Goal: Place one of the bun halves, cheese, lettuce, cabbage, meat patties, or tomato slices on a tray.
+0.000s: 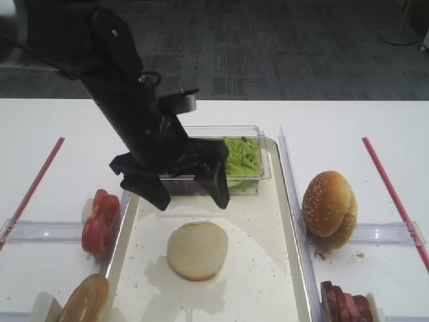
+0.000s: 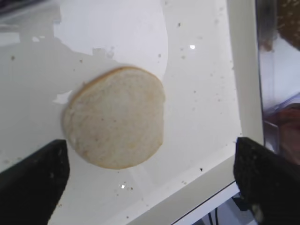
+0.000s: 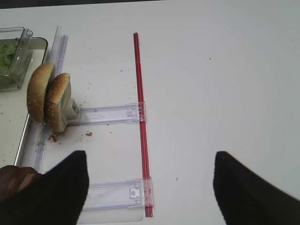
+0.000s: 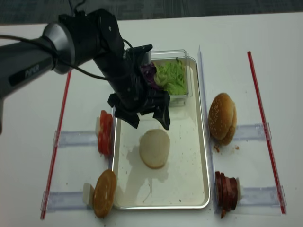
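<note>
A flat bun half (image 1: 197, 249) (image 4: 154, 147) lies cut face up on the cream tray (image 1: 261, 268) (image 4: 184, 161), touching nothing else. My left gripper (image 1: 190, 198) (image 4: 149, 124) (image 2: 150, 159) hangs open just above and behind it, with nothing between its fingers (image 2: 33, 183). In the left wrist view the bun half (image 2: 115, 124) sits between and ahead of the fingers. Lettuce (image 1: 241, 157) (image 4: 170, 75) and purple cabbage (image 4: 147, 73) fill a clear box at the tray's far end. My right gripper (image 3: 150, 159) is open and empty over the bare table.
Tomato slices (image 1: 99, 221) (image 4: 105, 132) and another bun half (image 1: 84, 300) (image 4: 104, 192) stand in holders left of the tray. Sesame buns (image 1: 328, 208) (image 3: 49, 96) and meat patties (image 1: 345, 302) (image 4: 227, 191) stand on the right. Red strips (image 3: 140, 117) mark both sides.
</note>
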